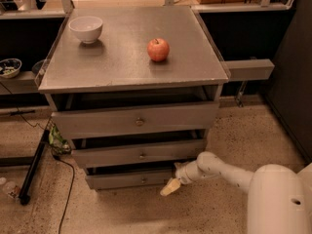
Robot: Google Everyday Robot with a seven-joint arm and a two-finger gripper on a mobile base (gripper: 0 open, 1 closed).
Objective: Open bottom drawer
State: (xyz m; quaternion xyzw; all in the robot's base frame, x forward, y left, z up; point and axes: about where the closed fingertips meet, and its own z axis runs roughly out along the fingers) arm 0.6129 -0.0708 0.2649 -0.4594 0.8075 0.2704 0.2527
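Note:
The grey cabinet (131,67) has three drawers. The bottom drawer (119,181) is the lowest and slimmest front, with a tiny round knob (144,180) at its centre. It sits close under the middle drawer (139,155), with a dark gap above it. My gripper (170,187) is low, near the floor, at the right end of the bottom drawer's front and to the right of the knob. Its yellowish tip points down and left. My white arm (219,169) reaches in from the lower right.
On the cabinet top stand a white bowl (86,29) and a red apple (158,49). A black stand leg (33,167) and a cable (66,189) lie on the speckled floor to the left. Dark shelving runs behind, with a grey ledge (248,69) to the right.

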